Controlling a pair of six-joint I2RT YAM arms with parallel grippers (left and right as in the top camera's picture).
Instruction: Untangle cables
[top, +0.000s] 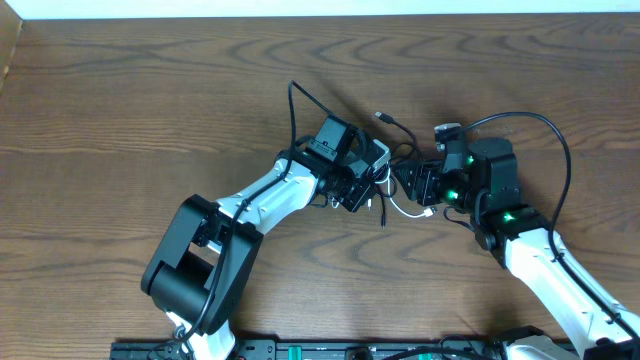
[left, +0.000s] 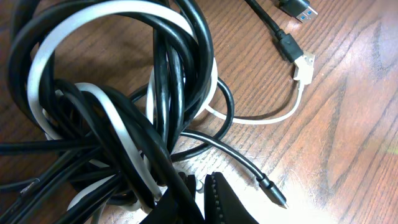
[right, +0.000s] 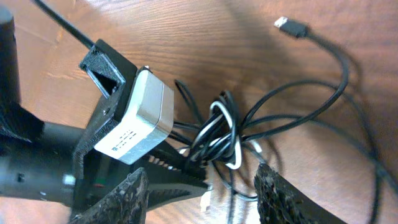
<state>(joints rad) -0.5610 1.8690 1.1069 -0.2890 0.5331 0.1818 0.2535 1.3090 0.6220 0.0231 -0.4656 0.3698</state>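
The tangle lies near the middle of the bench (top: 120, 100), slightly toward its right edge, between the two arms. The black cable (left: 168, 74) is wound in several loops, and the white cable (left: 267, 118) threads through them.

The left gripper (top: 368, 190) reaches in from the left. Its fingers are pressed together at the lower edge of the knot, pinching strands of the black cable, and the white one passes just beside them.

In the left wrist view, one thin black end with a pin tip (left: 273, 191) lies flat on the wood, clear of the bundle. The white plug (left: 305, 67) touches the end of a black connector toward the far side.

The right gripper (right: 202, 173) faces the tangle from the right. Its jaws are spread wide on either side of the bundle and hold nothing. Beyond it, a loose run of black cable curves away to a USB plug (right: 291, 27) lying alone toward the far edge.
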